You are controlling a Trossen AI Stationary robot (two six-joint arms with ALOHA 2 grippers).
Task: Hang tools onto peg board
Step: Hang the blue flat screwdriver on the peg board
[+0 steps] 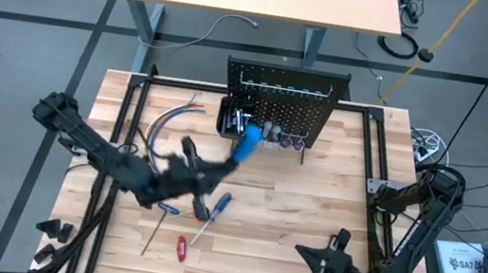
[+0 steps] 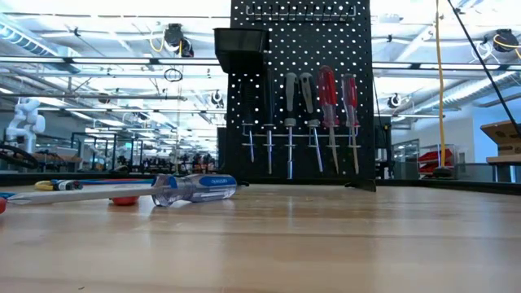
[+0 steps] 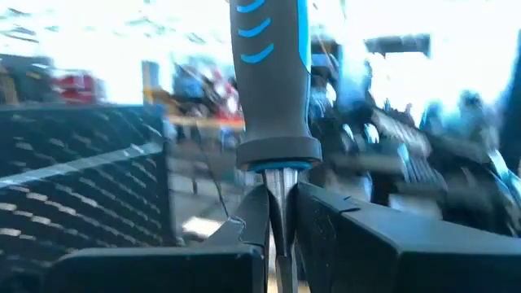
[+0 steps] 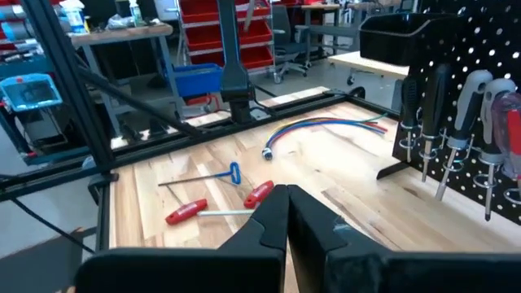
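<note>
I have the left gripper (image 3: pixel 281 224) pinched on the metal shaft of a grey-and-blue-handled screwdriver (image 3: pixel 273 73), raised over the table's middle with the blue handle (image 1: pixel 246 143) pointing at the peg board (image 1: pixel 283 99). The board stands upright at the table's far edge, with several screwdrivers (image 2: pixel 327 114) hanging on its front and a small black bin (image 2: pixel 241 39) up top. Loose on the tabletop (image 1: pixel 310 213) lie a blue screwdriver (image 2: pixel 191 188), a red-handled one (image 4: pixel 186 212) and a wire bundle (image 4: pixel 326 126). My right gripper (image 4: pixel 286 213) waits at the near right edge, jaws pressed together

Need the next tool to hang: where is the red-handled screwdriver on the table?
High view: the red-handled screwdriver lies near the table's front edge, left of centre, beside the blue-handled screwdriver.
</note>
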